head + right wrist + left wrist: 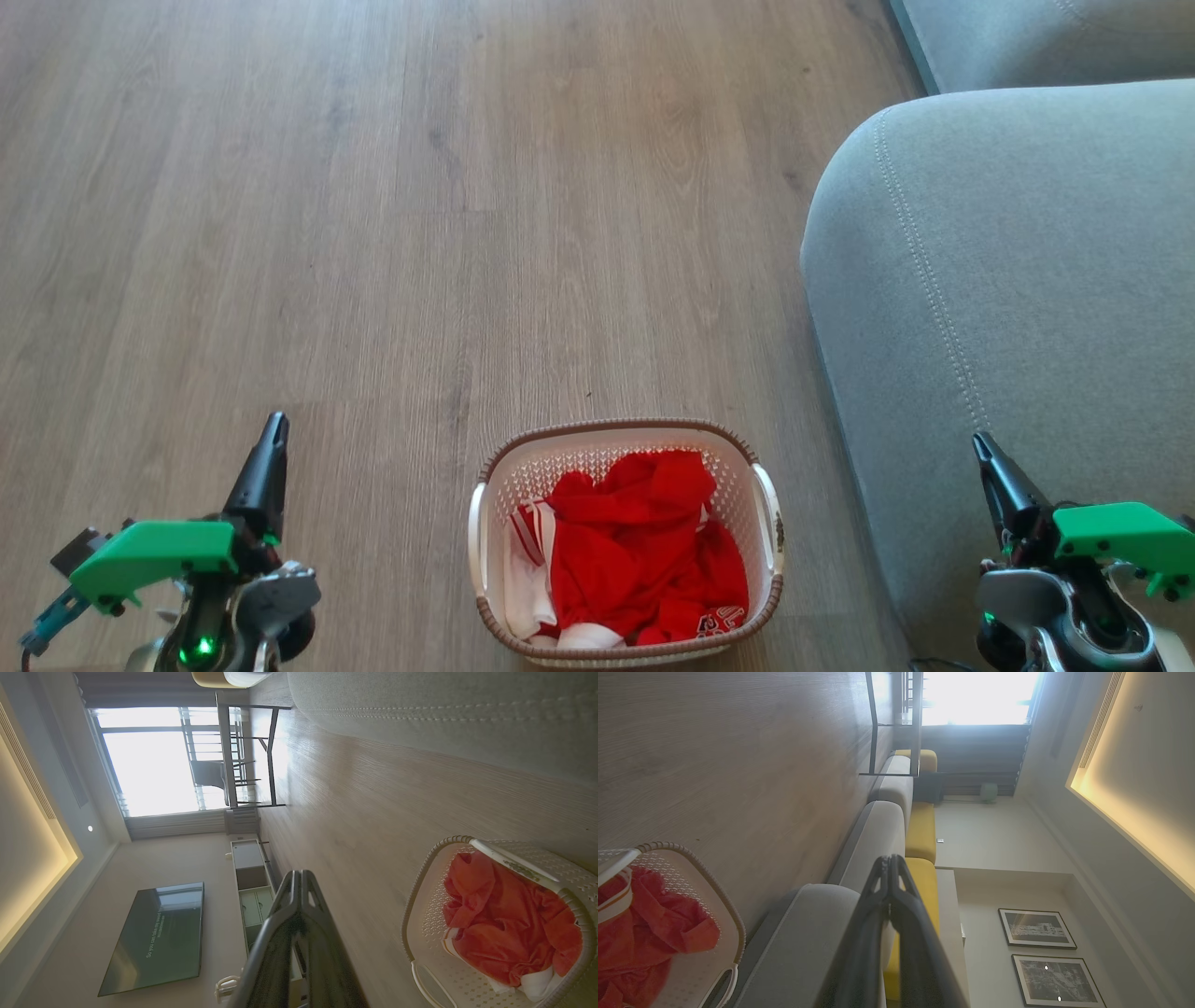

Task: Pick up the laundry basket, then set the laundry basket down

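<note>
Looking down now at the laundry basket, sitting flat on the wood-grain plank floor, low in the head view and right between my two arms. It's a rounded rectangle of white plastic, its walls pierced with rows of tiny holes and capped by a brown braided-look rim — and a slim white handle curves along each side. Inside, crumpled red clothes are heaped in soft folds, with white striped bits poking out at the left and front. My left end effector hangs well off to the basket's left, its two long dark fingers pressed together into one tapered point and gripping nothing. My right end effector mirrors it on the other side, likewise pinched closed and empty, in front of the grey sofa — a rounded fabric arm with a double line of stitching. The basket stands just beside that sofa, apart from both end effectors.
</note>
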You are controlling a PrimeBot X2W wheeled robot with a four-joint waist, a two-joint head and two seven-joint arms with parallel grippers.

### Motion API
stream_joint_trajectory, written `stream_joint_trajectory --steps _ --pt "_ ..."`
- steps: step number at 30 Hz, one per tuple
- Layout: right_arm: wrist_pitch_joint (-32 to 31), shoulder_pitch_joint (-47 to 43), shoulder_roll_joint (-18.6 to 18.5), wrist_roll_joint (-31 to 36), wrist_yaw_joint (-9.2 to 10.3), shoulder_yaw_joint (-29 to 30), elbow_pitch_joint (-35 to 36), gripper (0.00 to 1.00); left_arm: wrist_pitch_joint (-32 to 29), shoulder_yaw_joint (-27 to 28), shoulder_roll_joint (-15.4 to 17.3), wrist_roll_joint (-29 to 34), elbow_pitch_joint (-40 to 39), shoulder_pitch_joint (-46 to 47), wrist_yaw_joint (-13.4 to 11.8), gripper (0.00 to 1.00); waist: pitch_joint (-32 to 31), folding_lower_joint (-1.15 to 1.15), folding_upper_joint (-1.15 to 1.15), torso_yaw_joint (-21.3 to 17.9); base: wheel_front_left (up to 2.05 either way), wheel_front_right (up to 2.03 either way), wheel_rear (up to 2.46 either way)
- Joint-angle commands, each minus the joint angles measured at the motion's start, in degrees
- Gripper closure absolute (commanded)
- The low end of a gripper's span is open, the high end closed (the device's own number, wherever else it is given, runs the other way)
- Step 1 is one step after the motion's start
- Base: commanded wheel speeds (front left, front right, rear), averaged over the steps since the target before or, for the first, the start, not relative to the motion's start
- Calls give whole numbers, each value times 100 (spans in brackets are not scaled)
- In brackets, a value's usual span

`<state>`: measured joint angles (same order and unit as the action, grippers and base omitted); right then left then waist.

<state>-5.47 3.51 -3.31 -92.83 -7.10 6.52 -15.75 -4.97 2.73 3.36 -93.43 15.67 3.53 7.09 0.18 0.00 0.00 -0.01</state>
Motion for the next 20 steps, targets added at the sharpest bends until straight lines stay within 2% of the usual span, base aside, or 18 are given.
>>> stream_joint_trajectory --steps 1,20 --pt "-33 259 -20 -5 -39 -86 177 100 -36 235 57 7 -169 253 40 100 0 0 0 1 0 0 0" --pt "-49 261 -6 12 -39 -66 176 100 -60 265 36 32 -167 255 40 100 0 0 0 1 0 0 0"
